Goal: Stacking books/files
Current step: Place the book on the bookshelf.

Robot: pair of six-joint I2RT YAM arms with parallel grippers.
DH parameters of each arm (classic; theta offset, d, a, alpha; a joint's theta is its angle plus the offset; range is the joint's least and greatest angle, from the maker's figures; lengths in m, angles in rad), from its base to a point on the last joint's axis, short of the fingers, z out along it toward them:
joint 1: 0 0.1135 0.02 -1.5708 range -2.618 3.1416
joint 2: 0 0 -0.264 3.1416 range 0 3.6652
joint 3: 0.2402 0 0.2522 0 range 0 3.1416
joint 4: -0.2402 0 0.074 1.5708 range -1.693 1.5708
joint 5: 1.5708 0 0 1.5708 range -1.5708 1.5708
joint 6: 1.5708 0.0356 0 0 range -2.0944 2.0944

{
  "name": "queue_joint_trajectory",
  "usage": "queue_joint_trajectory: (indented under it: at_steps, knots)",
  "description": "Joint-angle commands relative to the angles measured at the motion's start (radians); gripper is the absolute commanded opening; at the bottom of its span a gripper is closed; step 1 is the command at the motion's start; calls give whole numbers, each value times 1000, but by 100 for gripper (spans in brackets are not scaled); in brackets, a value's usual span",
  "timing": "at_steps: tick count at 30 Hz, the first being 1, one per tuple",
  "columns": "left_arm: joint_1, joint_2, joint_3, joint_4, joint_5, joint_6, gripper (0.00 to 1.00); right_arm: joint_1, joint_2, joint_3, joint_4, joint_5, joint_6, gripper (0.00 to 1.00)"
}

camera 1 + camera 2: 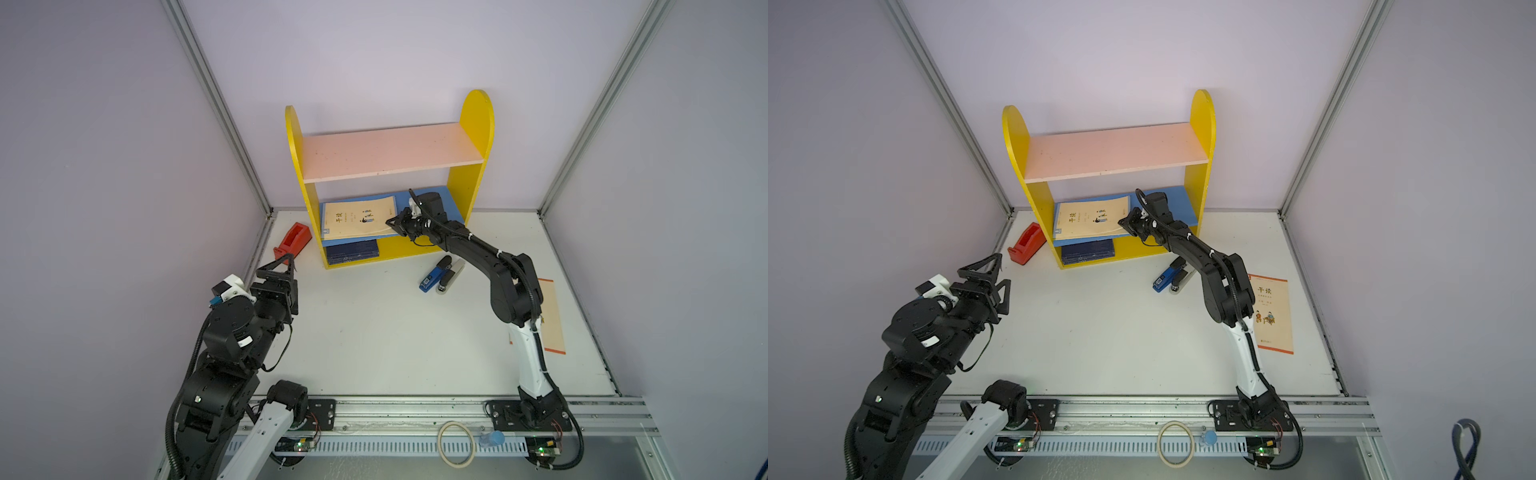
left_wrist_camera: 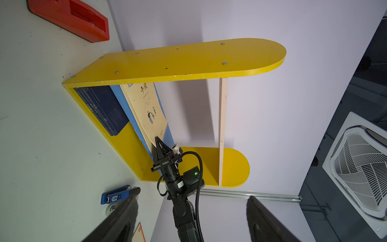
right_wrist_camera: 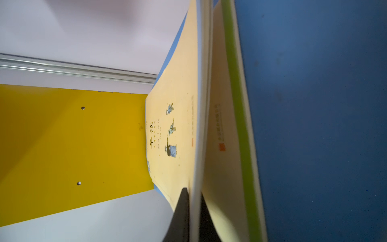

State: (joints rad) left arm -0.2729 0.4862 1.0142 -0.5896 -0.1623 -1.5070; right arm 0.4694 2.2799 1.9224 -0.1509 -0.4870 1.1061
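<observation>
A cream book (image 1: pixel 357 218) (image 1: pixel 1090 218) lies on the blue lower board (image 1: pixel 451 208) of the yellow bookshelf (image 1: pixel 478 124), on top of another cream book (image 3: pixel 222 146) with a green spine. My right gripper (image 1: pixel 392 222) (image 3: pixel 193 194) reaches into the shelf, shut on the top cream book's near edge, which is lifted and bent. Dark navy books (image 1: pixel 352 251) (image 2: pixel 104 104) lie stacked under the blue board. One more cream book (image 1: pixel 1273 311) lies flat on the table at the right, behind the right arm. My left gripper (image 1: pixel 1003 270) (image 2: pixel 193 193) hovers open and empty over the table's left side.
A red tape dispenser (image 1: pixel 293 243) sits left of the shelf. In front of the shelf's right end is a blue-and-black stapler (image 1: pixel 436 276). The pink top shelf (image 1: pixel 386 151) is bare. A tape ring (image 1: pixel 456 444) lies on the front rail.
</observation>
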Motion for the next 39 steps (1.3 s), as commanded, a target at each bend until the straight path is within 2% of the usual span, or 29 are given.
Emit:
queue_joint_trajectory:
  at_steps: [1,7,15,18,25,33,39]
  knots:
    - [2,-3,4,13,1,13,84,2,-29,36,-115,75,-83,27]
    - [2,-10,3,12,-4,13,84,0,-67,89,-273,218,-167,41]
    - [1,-1,1,17,7,11,85,0,-93,72,-314,369,-194,42]
    - [2,0,1,17,9,11,85,-1,-70,70,-266,344,-201,43]
    - [2,-9,5,12,-5,15,85,0,50,186,-281,304,-183,42]
    - [2,-23,6,8,-28,22,85,8,189,380,-336,224,-162,40]
    - [2,-20,5,9,-26,21,85,21,297,582,-449,203,-181,40]
